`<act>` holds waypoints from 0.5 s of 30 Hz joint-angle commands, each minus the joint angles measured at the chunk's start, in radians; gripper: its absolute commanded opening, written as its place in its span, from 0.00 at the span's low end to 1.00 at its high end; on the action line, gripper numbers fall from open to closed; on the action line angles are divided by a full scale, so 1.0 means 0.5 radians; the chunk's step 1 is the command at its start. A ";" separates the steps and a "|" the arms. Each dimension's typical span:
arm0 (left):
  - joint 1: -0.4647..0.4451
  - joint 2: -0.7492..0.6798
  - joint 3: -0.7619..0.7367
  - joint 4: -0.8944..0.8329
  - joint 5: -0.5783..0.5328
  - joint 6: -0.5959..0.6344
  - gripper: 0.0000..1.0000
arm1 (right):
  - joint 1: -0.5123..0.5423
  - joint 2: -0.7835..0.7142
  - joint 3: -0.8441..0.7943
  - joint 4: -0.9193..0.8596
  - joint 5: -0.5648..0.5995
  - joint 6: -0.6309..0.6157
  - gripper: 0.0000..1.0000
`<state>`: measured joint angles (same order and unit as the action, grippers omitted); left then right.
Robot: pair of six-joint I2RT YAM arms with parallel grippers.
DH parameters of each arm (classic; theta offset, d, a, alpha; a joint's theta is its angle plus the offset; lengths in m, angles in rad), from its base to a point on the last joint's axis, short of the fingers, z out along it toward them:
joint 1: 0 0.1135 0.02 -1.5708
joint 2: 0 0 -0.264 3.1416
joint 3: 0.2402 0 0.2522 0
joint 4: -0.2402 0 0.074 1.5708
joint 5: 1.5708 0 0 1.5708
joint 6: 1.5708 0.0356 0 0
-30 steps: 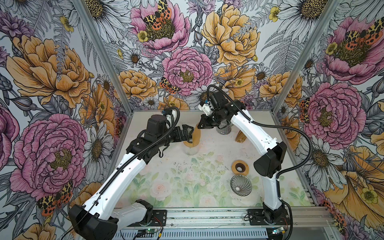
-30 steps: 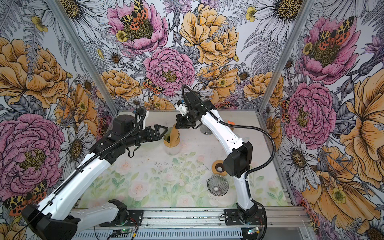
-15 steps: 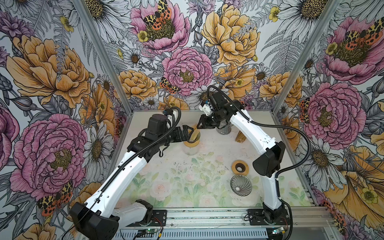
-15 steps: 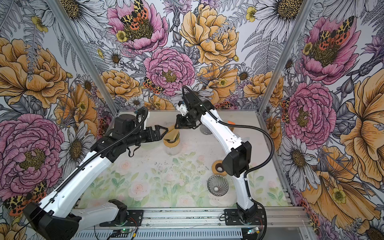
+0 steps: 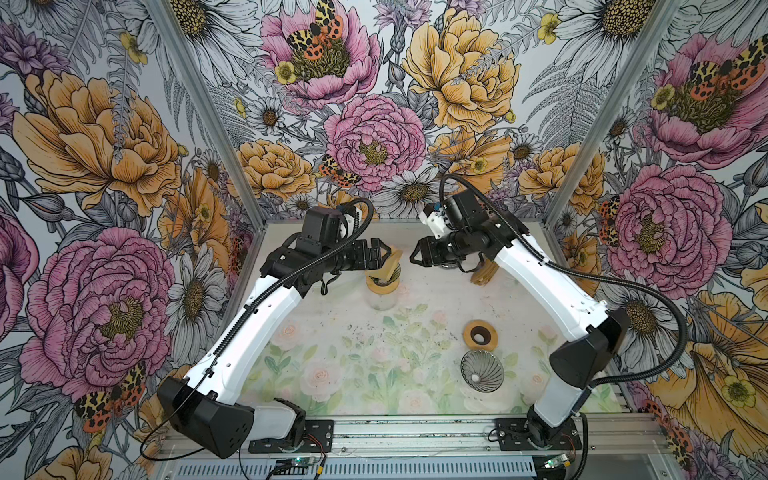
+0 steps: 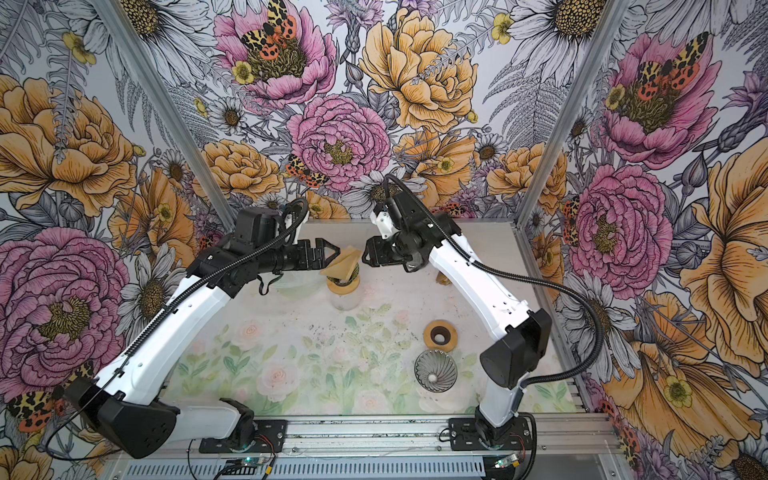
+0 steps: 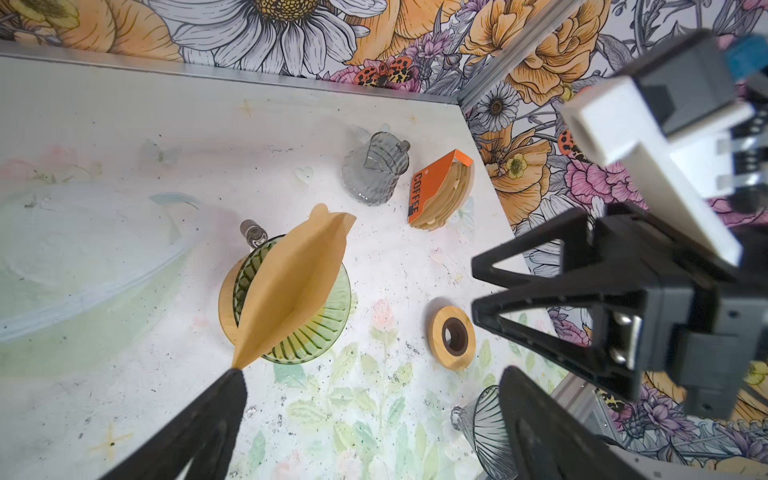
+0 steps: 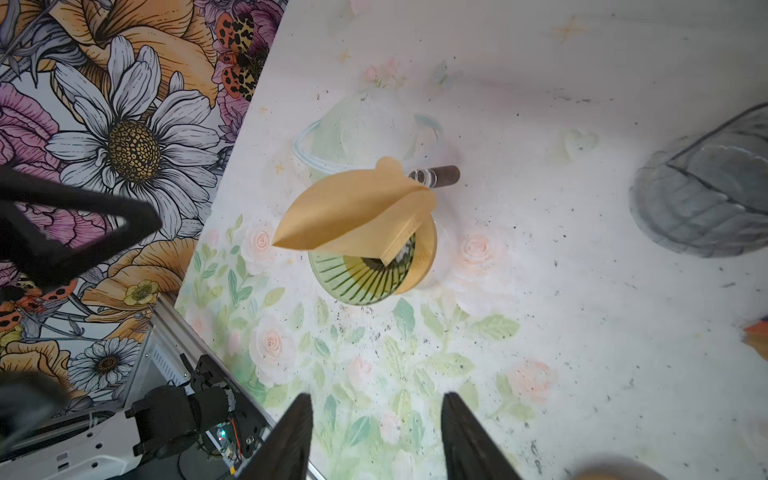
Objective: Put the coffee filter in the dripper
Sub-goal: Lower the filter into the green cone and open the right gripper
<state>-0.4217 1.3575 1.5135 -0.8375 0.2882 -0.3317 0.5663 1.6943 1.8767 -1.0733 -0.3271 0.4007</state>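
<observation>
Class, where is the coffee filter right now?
In a top view, the coffee filter sits in the green dripper near the back, between left gripper and right gripper.

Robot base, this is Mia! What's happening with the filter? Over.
Left gripper open, touching filter. Right gripper open, holding nothing. Filter tilted in dripper, sticking out over rim. Nothing in the way.

Robot arms (image 5: 249,332) are sitting bolted to an aluminium rail (image 5: 415,428) between floral-printed walls (image 5: 374,104), marking a robotics lab booth.
</observation>
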 commanded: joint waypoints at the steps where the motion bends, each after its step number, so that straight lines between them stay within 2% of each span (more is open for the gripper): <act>1: 0.049 0.093 0.137 -0.215 0.131 0.233 0.91 | 0.018 -0.260 -0.275 0.290 0.029 0.085 0.54; 3: 0.069 0.152 0.213 -0.293 0.133 0.300 0.89 | 0.018 -0.408 -0.473 0.400 0.033 0.131 0.58; 8: 0.080 0.279 0.344 -0.377 0.103 0.438 0.66 | 0.019 -0.736 -0.809 0.553 0.092 0.214 0.69; 13: 0.085 0.394 0.436 -0.405 0.085 0.550 0.53 | 0.013 -0.928 -0.912 0.641 0.129 0.145 0.89; 15: 0.082 0.427 0.457 -0.405 0.111 0.577 0.51 | 0.012 -0.944 -0.899 0.664 0.129 0.097 0.91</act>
<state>-0.3874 1.5597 1.7103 -1.0214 0.3271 -0.0998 0.5663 1.2507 1.4227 -0.8169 -0.2905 0.4770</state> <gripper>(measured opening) 0.521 0.908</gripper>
